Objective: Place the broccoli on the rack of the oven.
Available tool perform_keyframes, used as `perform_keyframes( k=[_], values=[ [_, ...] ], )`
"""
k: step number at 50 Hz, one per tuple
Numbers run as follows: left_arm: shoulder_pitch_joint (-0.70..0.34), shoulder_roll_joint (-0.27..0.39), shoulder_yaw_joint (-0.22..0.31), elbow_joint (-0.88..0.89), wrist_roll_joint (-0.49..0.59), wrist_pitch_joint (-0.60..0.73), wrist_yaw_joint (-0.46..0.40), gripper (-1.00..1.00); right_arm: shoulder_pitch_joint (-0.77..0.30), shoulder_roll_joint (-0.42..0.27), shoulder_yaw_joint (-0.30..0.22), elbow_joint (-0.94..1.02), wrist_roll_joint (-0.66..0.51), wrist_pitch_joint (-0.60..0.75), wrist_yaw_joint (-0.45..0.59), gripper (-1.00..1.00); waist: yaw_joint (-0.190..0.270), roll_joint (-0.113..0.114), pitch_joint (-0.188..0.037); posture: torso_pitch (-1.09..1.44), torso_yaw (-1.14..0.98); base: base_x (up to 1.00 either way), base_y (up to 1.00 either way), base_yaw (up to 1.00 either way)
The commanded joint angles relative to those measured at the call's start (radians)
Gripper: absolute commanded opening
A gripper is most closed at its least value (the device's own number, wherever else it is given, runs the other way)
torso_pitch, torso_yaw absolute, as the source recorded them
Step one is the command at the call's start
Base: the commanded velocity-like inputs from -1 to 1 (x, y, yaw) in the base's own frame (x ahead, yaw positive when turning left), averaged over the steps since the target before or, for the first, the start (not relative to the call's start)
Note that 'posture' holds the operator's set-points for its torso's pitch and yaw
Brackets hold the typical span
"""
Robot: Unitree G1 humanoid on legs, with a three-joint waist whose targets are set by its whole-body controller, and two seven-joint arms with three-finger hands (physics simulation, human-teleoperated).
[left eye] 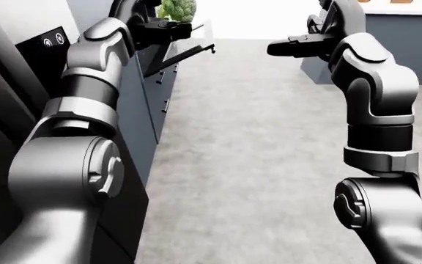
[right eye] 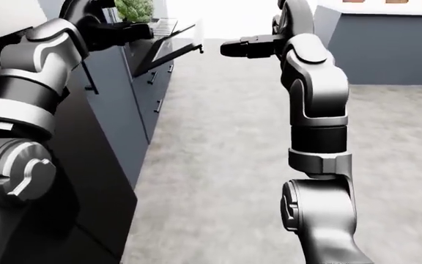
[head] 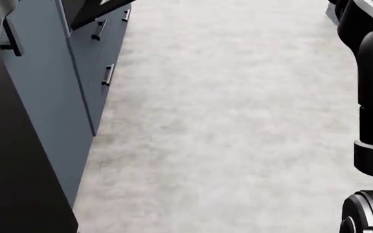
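The green broccoli [left eye: 176, 9] shows at the top of the left-eye view, resting in my left hand [left eye: 168, 26], whose dark fingers close under and around it. Just below and to the right of that hand, the oven door [left eye: 189, 50] hangs open and tilted down. A light rack [right eye: 165, 25] shows above the door in the right-eye view, beside the broccoli. My right hand [left eye: 280, 48] is raised at the top centre, fingers stretched toward the left, holding nothing. The head view looks down and shows neither hand nor the broccoli.
Dark blue cabinets with bar handles [head: 50, 73] run along the left. A black appliance front [left eye: 5, 110] stands nearest me on the left. A blue counter block [left eye: 409, 27] sits at the upper right. Grey floor [head: 238, 121] spreads between them.
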Motion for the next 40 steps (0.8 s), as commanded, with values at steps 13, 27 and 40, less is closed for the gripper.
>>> perform_keyframes(
  k=[13, 27, 40],
  values=[
    [-0.036, 0.009, 0.002, -0.037, -0.010, -0.022, -0.005, -0.22, -0.029, -0.005, -0.008, -0.011, 0.005, -0.025, -0.013, 1.00, -0.026, 0.093, -0.017, 0.00, 0.00, 0.28, 0.00, 0.00],
    [-0.042, 0.011, 0.003, -0.036, -0.011, -0.019, -0.002, -0.22, -0.033, -0.010, -0.006, -0.009, 0.006, -0.021, -0.011, 1.00, -0.012, 0.069, -0.015, 0.00, 0.00, 0.28, 0.00, 0.00],
    [-0.044, 0.010, 0.003, -0.036, -0.011, -0.019, -0.003, -0.22, -0.033, -0.010, -0.007, -0.014, 0.004, -0.020, -0.009, 1.00, -0.015, 0.044, -0.013, 0.00, 0.00, 0.28, 0.00, 0.00]
  ],
)
